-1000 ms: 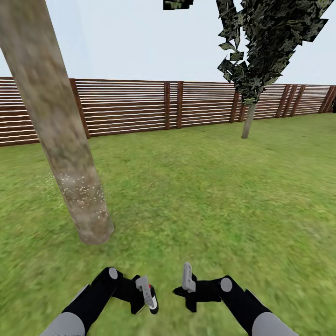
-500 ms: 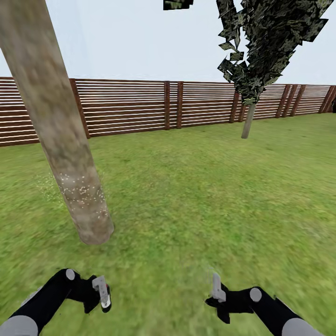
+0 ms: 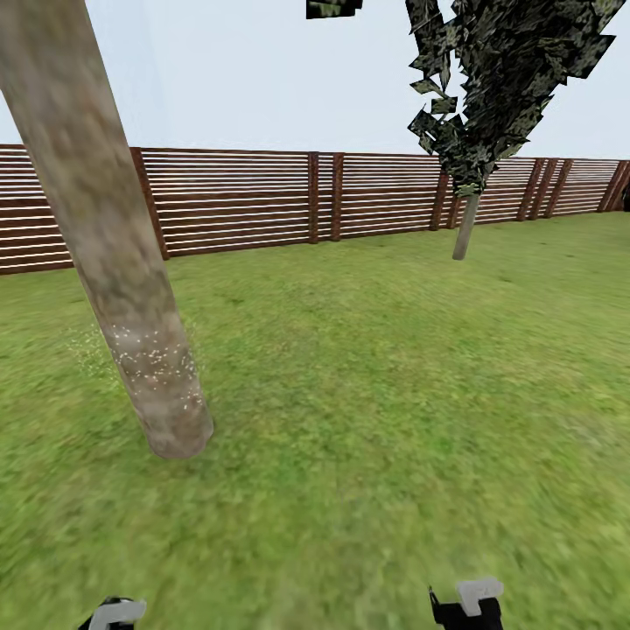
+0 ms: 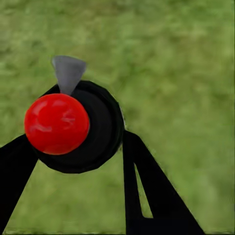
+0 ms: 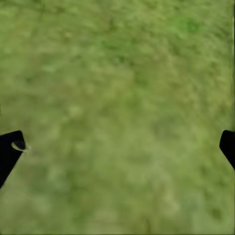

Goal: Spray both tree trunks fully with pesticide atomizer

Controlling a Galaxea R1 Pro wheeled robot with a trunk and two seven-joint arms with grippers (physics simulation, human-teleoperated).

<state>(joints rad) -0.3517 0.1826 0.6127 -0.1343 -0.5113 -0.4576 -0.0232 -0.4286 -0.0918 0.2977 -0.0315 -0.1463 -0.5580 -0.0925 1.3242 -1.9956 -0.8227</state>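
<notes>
1. The left gripper (image 4: 78,161) clamps the small dark red-capped pesticide atomizer (image 4: 57,124) over the green lawn (image 3: 394,394).
2. The right gripper (image 5: 117,147) hangs spread wide, holding nothing.
3. White pesticide specks (image 3: 153,354) dot only a low band of the thick mottled tan-grey tree trunk (image 3: 105,254), so spraying looks unfinished.
4. Next, the atomizer probably needs raising and aiming at bare bark.

Grass (image 5: 117,98) between two wide-apart black fingers (image 5: 9,152).

Red-topped black atomizer (image 4: 73,127); tan-grey trunk (image 3: 114,262) speckled white, seemingly.
</notes>
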